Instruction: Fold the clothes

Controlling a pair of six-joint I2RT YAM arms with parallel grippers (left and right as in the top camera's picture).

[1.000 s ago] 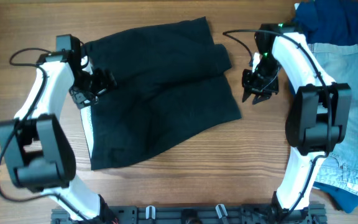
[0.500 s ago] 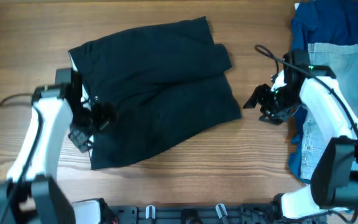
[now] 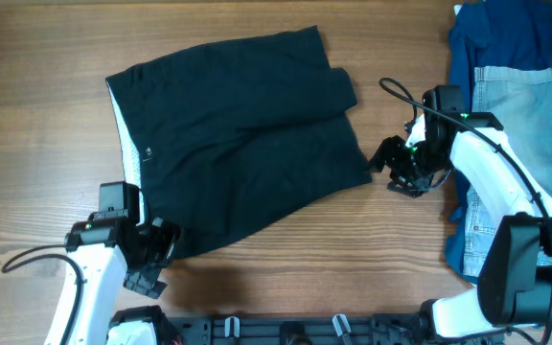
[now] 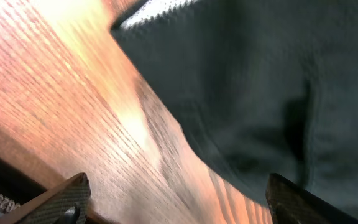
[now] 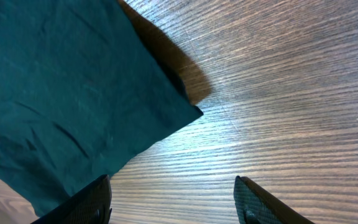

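Note:
A pair of black shorts lies folded over on the wooden table, its white inner waistband showing along the left edge. My left gripper is open and empty at the shorts' near left corner; the left wrist view shows the dark cloth just ahead of its fingers. My right gripper is open and empty just right of the shorts' right corner; the right wrist view shows that corner in front of its fingers.
A pile of blue and denim clothes lies at the right side of the table, under my right arm. Bare wood surrounds the shorts. A rail runs along the near edge.
My left arm has pulled back from the shorts' left edge toward the near left corner. My right gripper has moved slightly toward the near edge. The shorts have not moved.

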